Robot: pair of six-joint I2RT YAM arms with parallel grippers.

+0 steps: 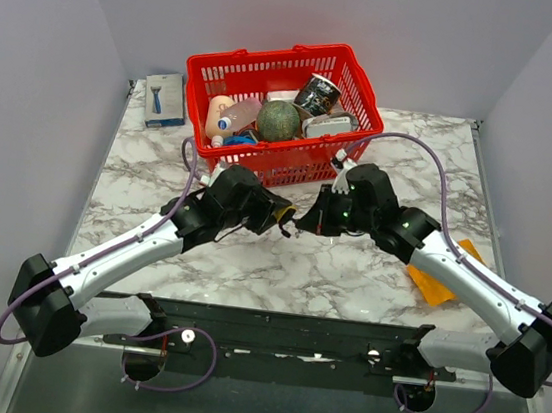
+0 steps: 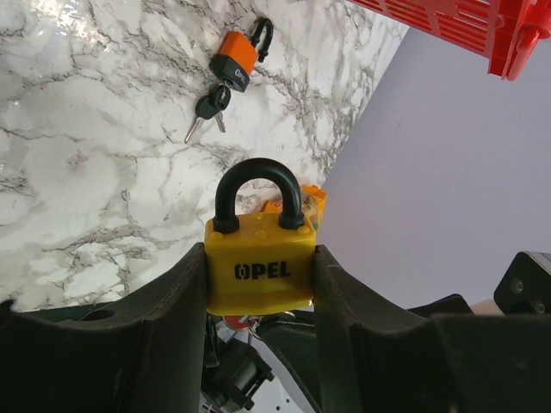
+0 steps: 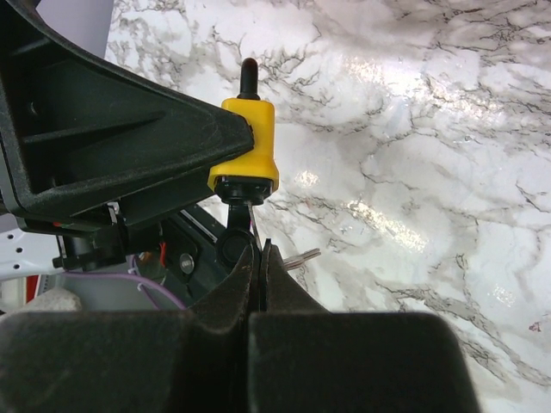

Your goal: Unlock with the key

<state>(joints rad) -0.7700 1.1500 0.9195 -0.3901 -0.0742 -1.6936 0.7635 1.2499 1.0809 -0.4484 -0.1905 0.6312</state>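
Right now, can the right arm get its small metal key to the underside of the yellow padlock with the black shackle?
Probably yes. The left gripper clamps the yellow padlock by its sides, leaving the underside bare, and the key pinched in the right gripper touches it.

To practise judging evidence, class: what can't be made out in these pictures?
- Left wrist view: the yellow padlock's keyhole faces away, hidden by its own body.
- Top view: the padlock is mostly hidden by the left gripper.
- Right wrist view: the key's head is hidden inside the shut right gripper; insertion depth unclear.
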